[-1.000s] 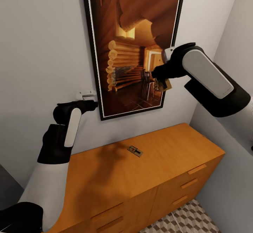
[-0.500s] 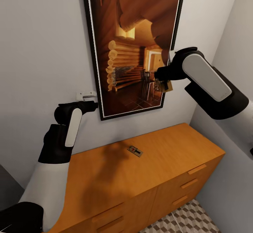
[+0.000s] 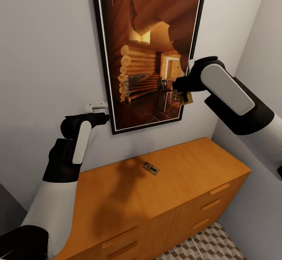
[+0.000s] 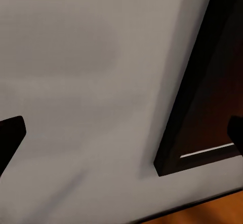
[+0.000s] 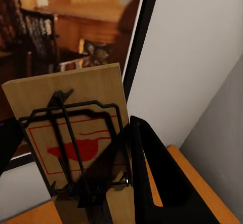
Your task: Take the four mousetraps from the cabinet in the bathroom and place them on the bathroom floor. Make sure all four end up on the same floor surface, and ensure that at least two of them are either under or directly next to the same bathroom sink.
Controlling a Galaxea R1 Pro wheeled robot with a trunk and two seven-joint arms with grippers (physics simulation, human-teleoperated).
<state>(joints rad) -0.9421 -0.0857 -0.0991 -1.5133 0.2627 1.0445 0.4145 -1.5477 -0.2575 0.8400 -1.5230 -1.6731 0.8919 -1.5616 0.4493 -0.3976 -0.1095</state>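
One mousetrap (image 5: 81, 143) is held upright in the right gripper (image 3: 183, 94), whose fingers (image 5: 152, 168) are closed against the board; in the right wrist view its wire frame and a red printed mark are seen on the pale wood face. In the head view this held trap is raised in front of the lower right corner of a framed picture (image 3: 149, 52), well above the cabinet (image 3: 117, 197), at about 1 o'clock from the cabinet top's middle. A second mousetrap (image 3: 150, 168) lies flat on the cabinet top, near its middle toward the wall, well below and at about 7 o'clock from the held one. The left gripper (image 3: 102, 117) is raised at 9 o'clock of the picture frame's lower left corner, close to the grey wall (image 3: 47, 48); its dark fingertips (image 4: 11, 133) are seen spread wide apart with nothing between them. Slot-handled drawers (image 3: 213, 203) face the patterned bathroom floor (image 3: 211, 246), seen at 5 o'clock of the cabinet.
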